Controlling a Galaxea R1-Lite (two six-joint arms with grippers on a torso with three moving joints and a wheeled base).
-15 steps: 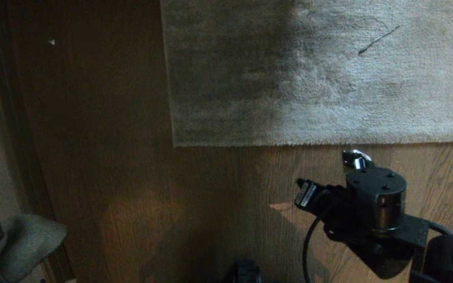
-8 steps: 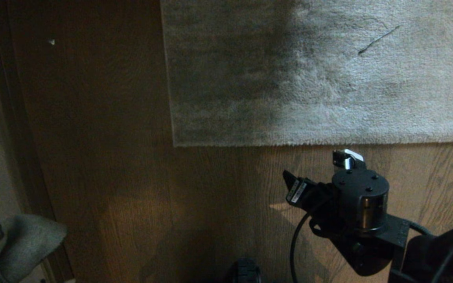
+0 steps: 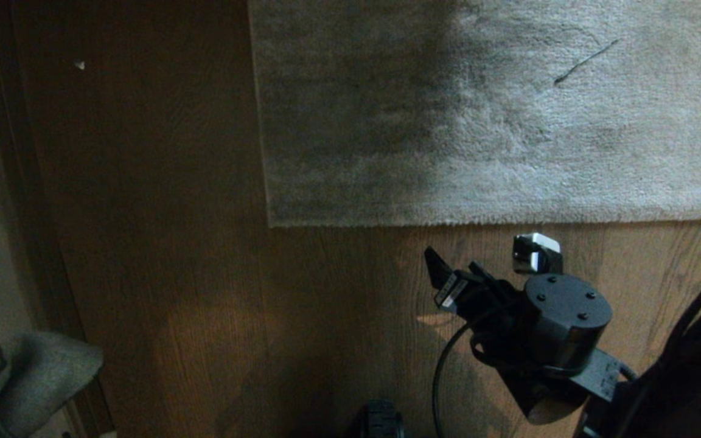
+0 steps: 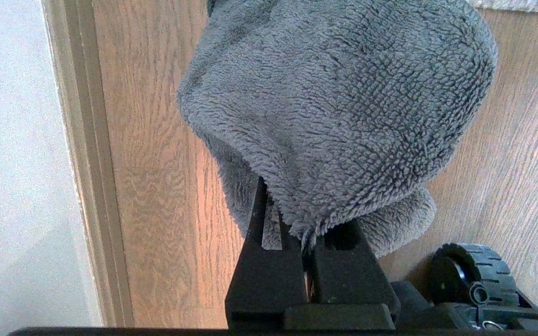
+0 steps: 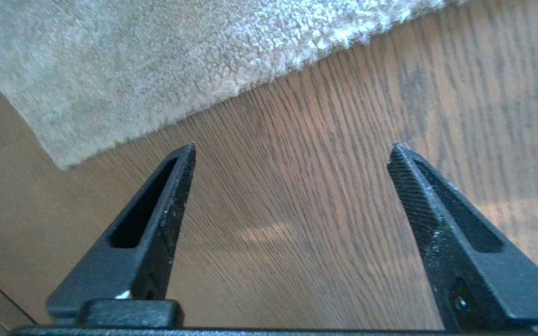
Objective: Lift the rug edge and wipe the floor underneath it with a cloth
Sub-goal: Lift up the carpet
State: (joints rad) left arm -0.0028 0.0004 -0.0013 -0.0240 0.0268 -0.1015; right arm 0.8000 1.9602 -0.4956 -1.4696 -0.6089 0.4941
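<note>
The right pincer (image 5: 292, 149) is seen spread wide and empty above the floor (image 3: 326, 316), lower right of the head view, just short of the rug edge (image 3: 478, 220). The cloth (image 4: 339, 107) is clamped in the closed left pincer (image 4: 304, 224), lower left.

Wooden floor (image 3: 162, 255) carrying a grey rug (image 3: 509, 121)

Brown boards with dark wavy grain are running across the head view, lit warmly low down and lying in shadow toward the far left, where a pale skirting strip (image 4: 87, 186) is bordering them. The rug is lying flat on the boards, its rug edge (image 3: 478, 222) running straight to a square corner (image 3: 270, 224), and a small pale speck (image 3: 80, 64) is sitting on the bare wood, well apart from it.
</note>
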